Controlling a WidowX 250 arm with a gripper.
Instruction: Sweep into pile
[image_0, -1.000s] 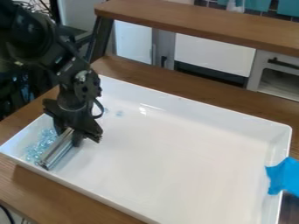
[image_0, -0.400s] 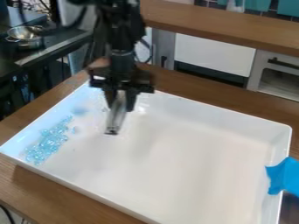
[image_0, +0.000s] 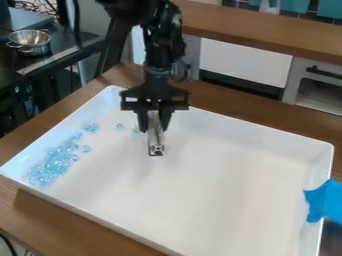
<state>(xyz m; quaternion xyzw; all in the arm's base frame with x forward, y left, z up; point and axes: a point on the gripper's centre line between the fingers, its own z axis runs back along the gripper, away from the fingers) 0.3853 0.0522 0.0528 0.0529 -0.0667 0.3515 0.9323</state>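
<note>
The black gripper (image_0: 154, 119) hangs over the back-left part of the white tray, shut on a metallic bar (image_0: 155, 135) that points toward the camera. Light-blue clear pieces (image_0: 55, 164) lie in an elongated heap along the tray's left side. A small clump (image_0: 91, 127) sits at the heap's upper end, and a single piece (image_0: 120, 126) lies between it and the gripper. Another piece (image_0: 137, 130) is partly beside the gripper's left finger.
The white tray (image_0: 247, 131) rests on a wooden table (image_0: 27, 212). Blue tape (image_0: 324, 201) covers part of its right rim. A metal pot (image_0: 30, 42) stands on a dark surface at the upper left, and a wooden counter (image_0: 267, 27) runs behind.
From beside the heap at the tray's left, the gripper has moved back and to the right, carrying the metallic bar. The bar has turned from a slant to nearly straight toward the camera.
</note>
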